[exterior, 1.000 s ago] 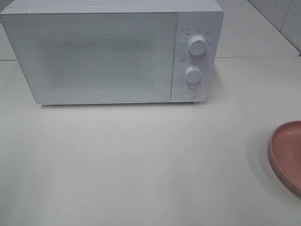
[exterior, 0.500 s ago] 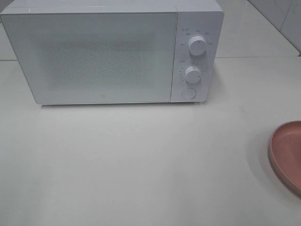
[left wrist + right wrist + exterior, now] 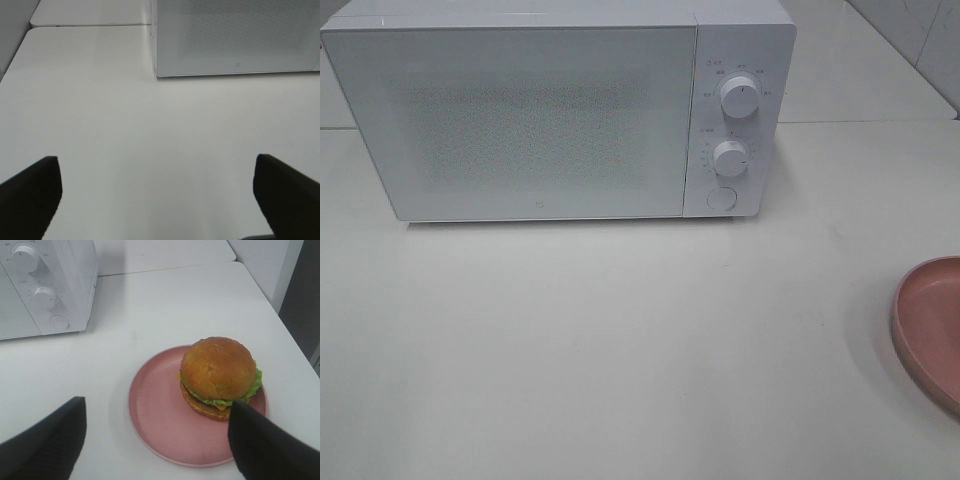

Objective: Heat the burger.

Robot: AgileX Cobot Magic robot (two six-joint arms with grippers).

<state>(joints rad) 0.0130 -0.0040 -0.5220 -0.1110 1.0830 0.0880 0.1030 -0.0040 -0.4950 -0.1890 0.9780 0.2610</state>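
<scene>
At the far side of the smooth white table [image 3: 620, 340], a boxy white microwave [image 3: 540, 110] is standing with its door shut, the door panel showing a fine dotted mesh. Two round ribbed knobs [image 3: 737, 96] and a flat round button [image 3: 721, 198] are sitting in a column on its right-hand panel. Over at the right edge of the high view, a round pink plate [image 3: 932, 330] with a matte finish is getting cut off by the frame, so only its left rim is showing there. From the right wrist view, the burger [image 3: 218, 376] is resting on that plate, off-centre, its glossy golden-brown domed bun topping crinkled green lettuce and a sliver of yellow cheese. The right gripper [image 3: 155, 440] is hovering near it with dark jaws spread wide, holding nothing, one fingertip hiding the burger's lower edge. The left gripper [image 3: 157, 197] is likewise gaping wide above bare tabletop, facing the microwave's door; only its blurred black fingertips are visible.
</scene>
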